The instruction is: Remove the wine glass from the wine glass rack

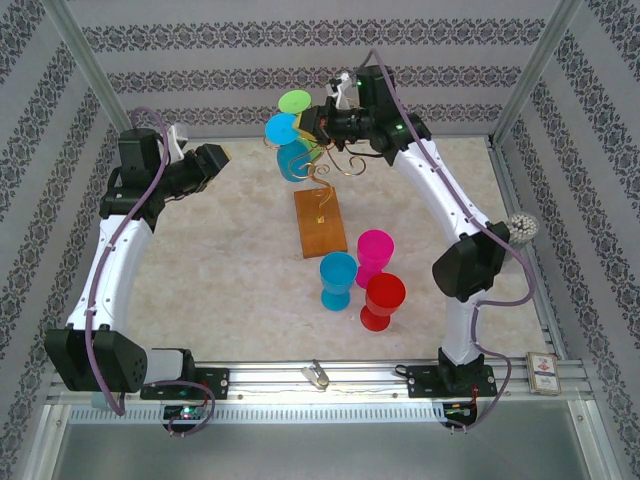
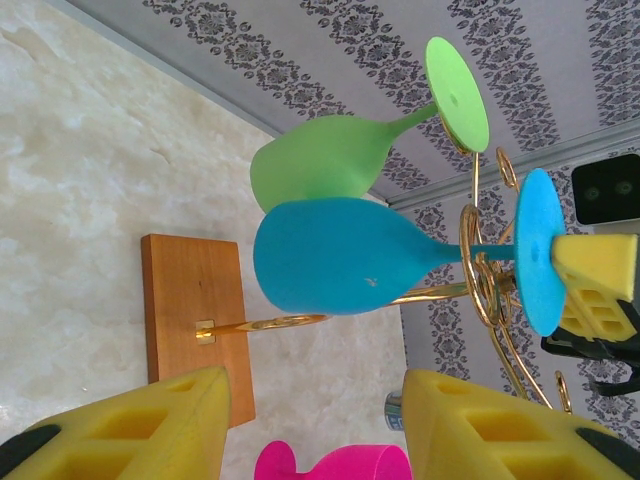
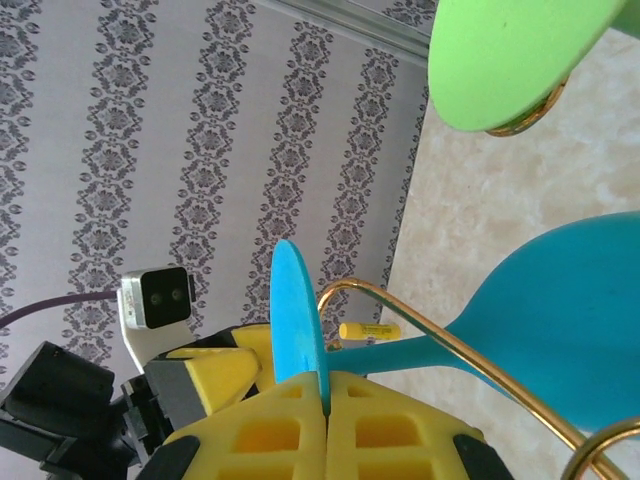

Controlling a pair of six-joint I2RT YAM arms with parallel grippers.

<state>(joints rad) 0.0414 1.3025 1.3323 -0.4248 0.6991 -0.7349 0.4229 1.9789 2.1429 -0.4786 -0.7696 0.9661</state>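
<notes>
The right claw (image 3: 326,396) grips the foot of the blue wine glass (image 3: 560,300) hanging on the rack (image 2: 190,290).

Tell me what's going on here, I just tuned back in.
The right claw is shut on the foot of the blue wine glass, which hangs on the wine glass rack beside a green glass. The left claw is open and holds nothing, off to the rack's left. Three more glasses stand on the table: a blue one, a pink one and a red one.
</notes>
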